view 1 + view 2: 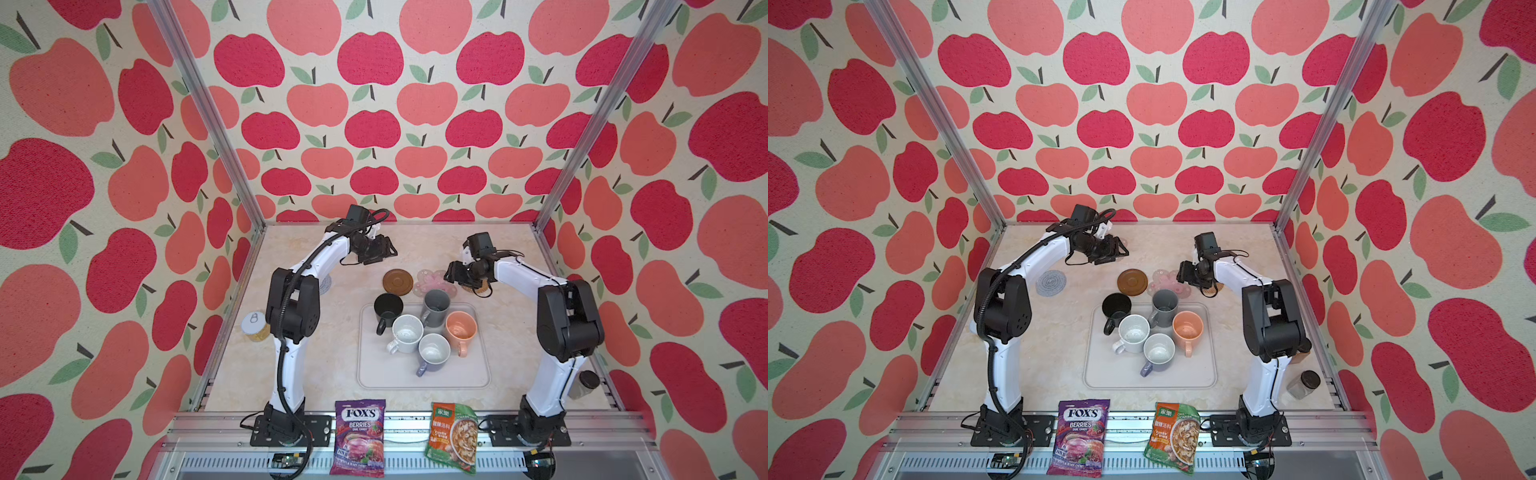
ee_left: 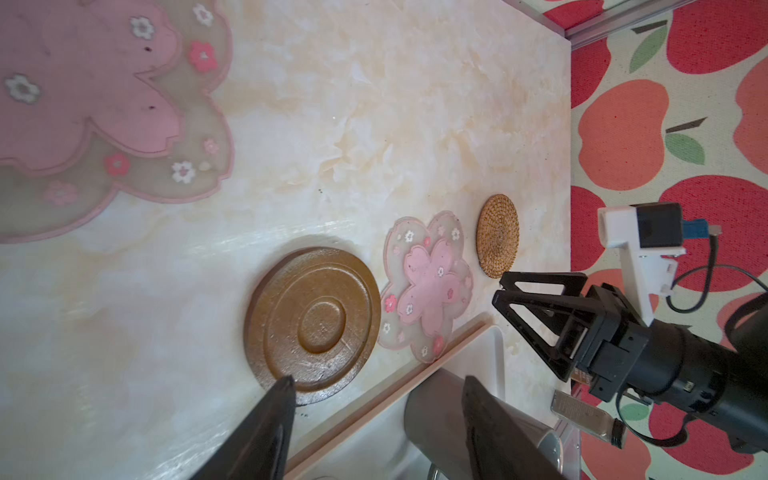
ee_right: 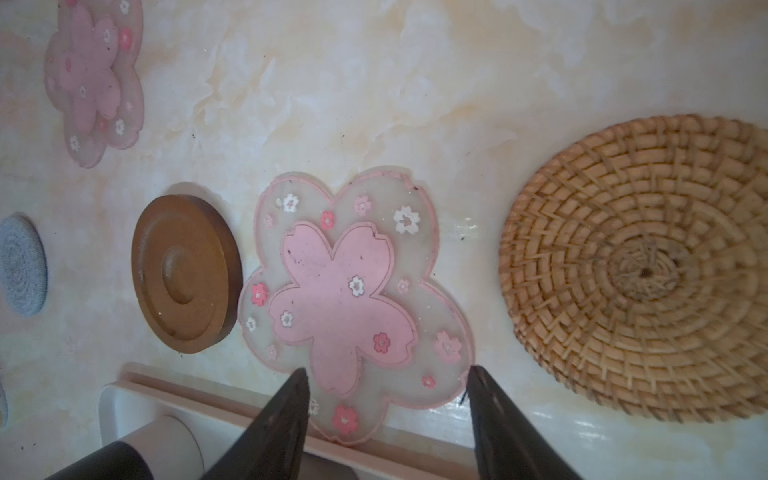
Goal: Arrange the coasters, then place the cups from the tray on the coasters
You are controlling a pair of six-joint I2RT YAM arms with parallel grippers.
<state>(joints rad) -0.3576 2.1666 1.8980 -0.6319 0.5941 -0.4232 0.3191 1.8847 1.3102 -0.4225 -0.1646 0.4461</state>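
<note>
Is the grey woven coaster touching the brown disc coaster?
No. In a top view the grey woven coaster lies well to the left, with bare table between it and the brown disc.

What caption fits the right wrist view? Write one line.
Open right gripper poised above a pink flower coaster, flanked by the brown disc coaster and the rattan coaster.

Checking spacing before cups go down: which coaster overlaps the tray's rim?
The pink flower coaster between the brown disc and the rattan round: one petal lies over the tray rim; the rest sit apart from it.
</note>
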